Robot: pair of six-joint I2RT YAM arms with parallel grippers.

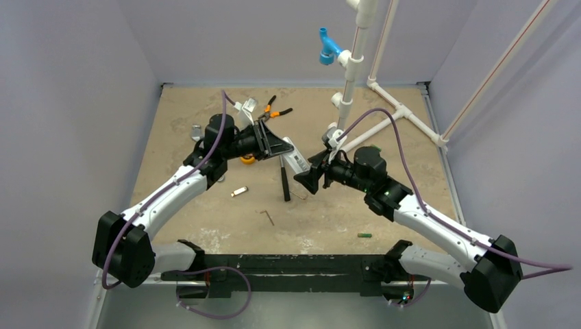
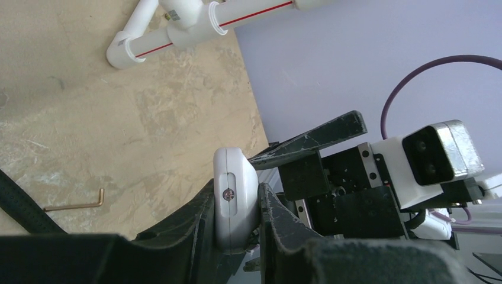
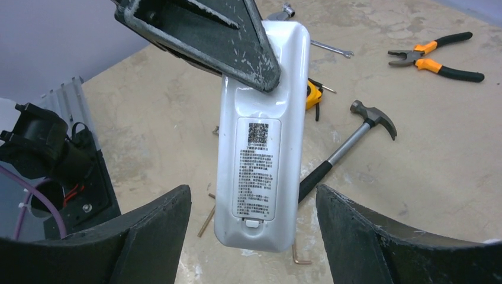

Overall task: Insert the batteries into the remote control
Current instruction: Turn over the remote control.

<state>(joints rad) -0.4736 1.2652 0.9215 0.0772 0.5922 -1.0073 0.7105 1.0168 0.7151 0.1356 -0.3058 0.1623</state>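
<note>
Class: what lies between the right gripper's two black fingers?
In the right wrist view, the slim white remote control, label side showing, touching neither finger; the left gripper clamps its far end.

Robot lab cell: plain lilac walls (image 1: 68, 68) boxing tan counter (image 1: 322, 219), PVC pipe frame (image 1: 350, 82) upper right, hammer (image 3: 346, 145), pliers (image 3: 435, 59) scattered

**Wrist cameras face to face, one overhead**

The top external camera looked down from above and behind the arm bases, taking in the whole table (image 1: 322, 219). The left wrist camera sat very near the remote control (image 2: 235, 195), seeing it end-on, with the right wrist camera (image 2: 438, 154) facing back beyond. That one viewed the remote control's labelled back close up. All three shared the remote control; top and right wrist shared the hammer (image 3: 349, 148).
</note>
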